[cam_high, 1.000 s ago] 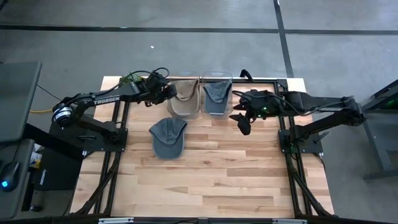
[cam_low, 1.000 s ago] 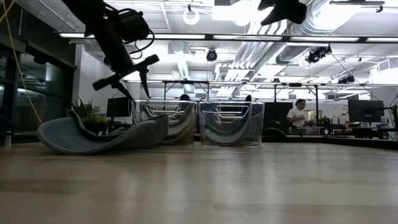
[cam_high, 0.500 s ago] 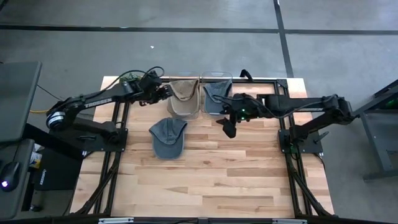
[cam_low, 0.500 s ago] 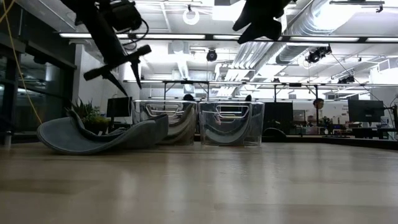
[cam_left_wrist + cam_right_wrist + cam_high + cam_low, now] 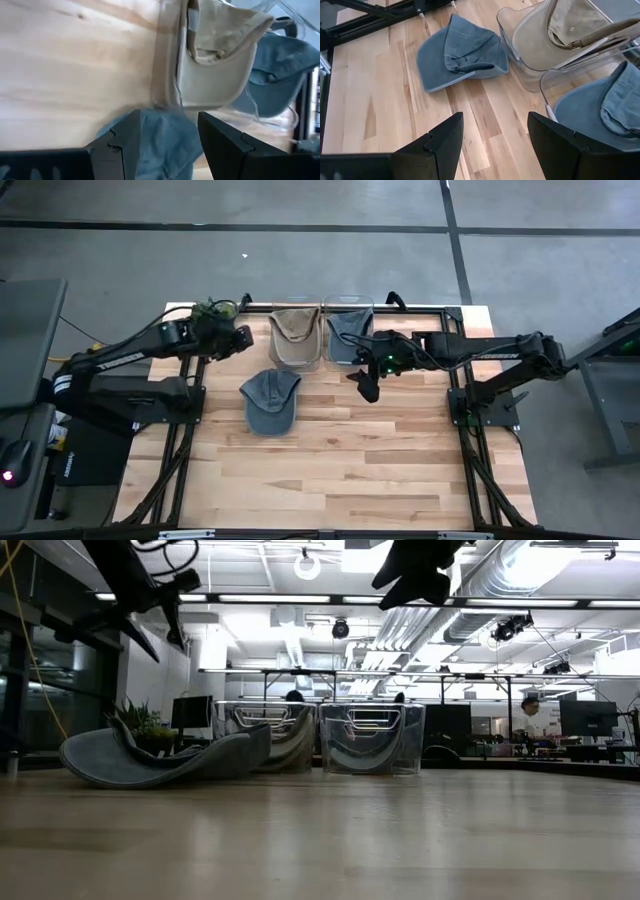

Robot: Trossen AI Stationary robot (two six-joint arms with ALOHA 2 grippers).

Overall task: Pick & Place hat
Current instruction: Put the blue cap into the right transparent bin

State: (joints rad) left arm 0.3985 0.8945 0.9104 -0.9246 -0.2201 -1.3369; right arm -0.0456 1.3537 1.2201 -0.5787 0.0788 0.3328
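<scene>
Blue hat (image 5: 269, 401) lies loose on the wooden surface (image 5: 350, 460) before two filled bins; right end effector (image 5: 366, 381), fingers apart and empty, hovers nearby, needing to descend onto its crown.

Blue denim hat (image 5: 270, 401) flat on table (image 5: 340, 470)

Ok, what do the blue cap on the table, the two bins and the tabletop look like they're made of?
Blue cap: looks like soft denim-like cotton, matte; it creases and slumps.
Bins: clear, glossy, probably plastic; the tan cap and the other blue cap show through the walls.
Tabletop: light wood planks with visible grain and seams, smooth, slight sheen.
</scene>
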